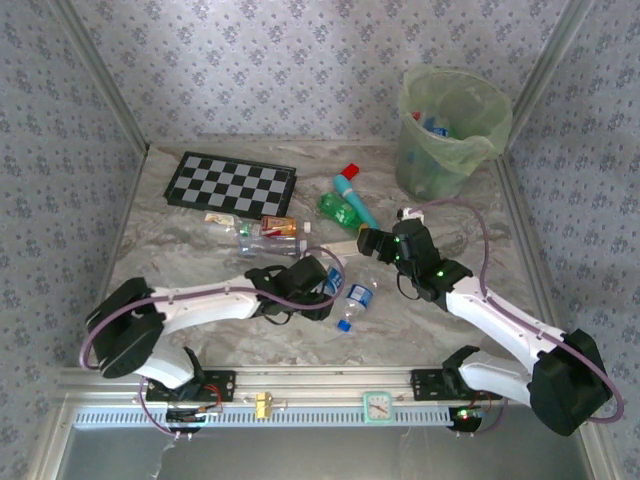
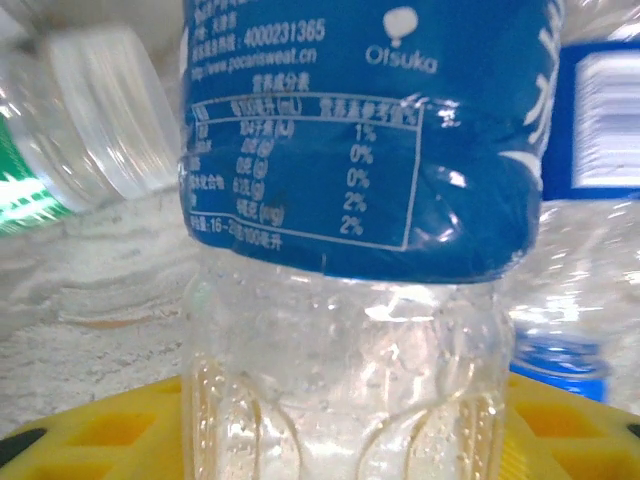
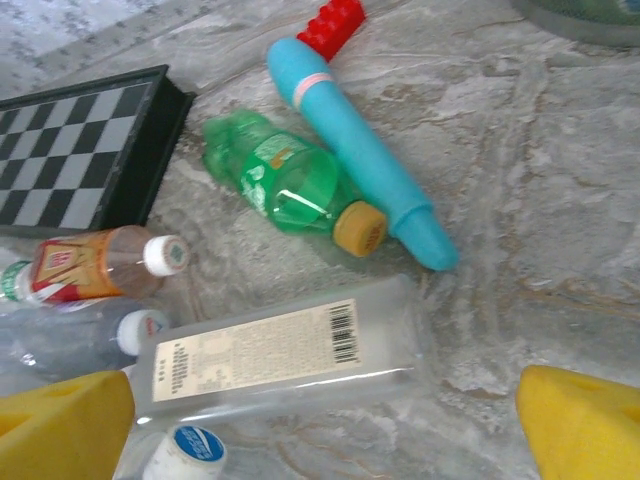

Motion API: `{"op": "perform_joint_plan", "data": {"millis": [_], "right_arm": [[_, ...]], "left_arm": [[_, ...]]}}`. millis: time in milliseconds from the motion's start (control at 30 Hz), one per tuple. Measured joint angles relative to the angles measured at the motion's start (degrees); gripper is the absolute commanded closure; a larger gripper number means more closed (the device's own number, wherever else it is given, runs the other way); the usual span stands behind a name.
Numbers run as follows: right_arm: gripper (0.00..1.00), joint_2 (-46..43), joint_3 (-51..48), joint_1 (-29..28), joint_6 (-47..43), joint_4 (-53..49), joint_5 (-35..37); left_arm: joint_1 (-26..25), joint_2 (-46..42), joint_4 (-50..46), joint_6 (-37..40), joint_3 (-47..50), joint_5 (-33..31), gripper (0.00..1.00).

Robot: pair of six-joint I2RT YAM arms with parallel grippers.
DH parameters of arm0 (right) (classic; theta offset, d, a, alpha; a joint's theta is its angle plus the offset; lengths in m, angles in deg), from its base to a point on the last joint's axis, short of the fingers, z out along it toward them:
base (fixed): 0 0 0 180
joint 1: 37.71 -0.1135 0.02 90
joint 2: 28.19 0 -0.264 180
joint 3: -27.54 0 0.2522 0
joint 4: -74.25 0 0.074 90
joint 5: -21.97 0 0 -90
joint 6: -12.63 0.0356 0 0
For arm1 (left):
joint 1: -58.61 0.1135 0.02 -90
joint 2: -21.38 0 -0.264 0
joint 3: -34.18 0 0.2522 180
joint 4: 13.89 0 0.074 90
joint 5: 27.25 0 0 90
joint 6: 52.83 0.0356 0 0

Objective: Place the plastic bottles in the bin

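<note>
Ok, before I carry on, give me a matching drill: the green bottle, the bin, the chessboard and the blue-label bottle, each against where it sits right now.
Things:
1. green bottle
2. bin
3. chessboard
4. blue-label bottle

Places:
a. far left, lying flat
b. between the tips of the left pincer
c. far right corner, standing upright
d. lying on its side beside the teal tube

Pairs: 1-d, 2-c, 3-a, 4-b.
</note>
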Motion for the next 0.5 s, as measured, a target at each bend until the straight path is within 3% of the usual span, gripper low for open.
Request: {"op": "perform_joint_plan", "data": {"millis": [233, 500], "right_arm": [[0.0, 0.2, 0.0, -0.4, -1.0, 8.5, -9.7], [0.01, 4.4, 0.1, -3.0, 0.1, 18.9, -19.6]], "left_arm": [[0.2, -8.0, 4.6, 0.1, 0.6, -4.7, 0.5], [3.8, -10.2, 15.4, 0.2, 3.4, -7.0, 0.5]]}}
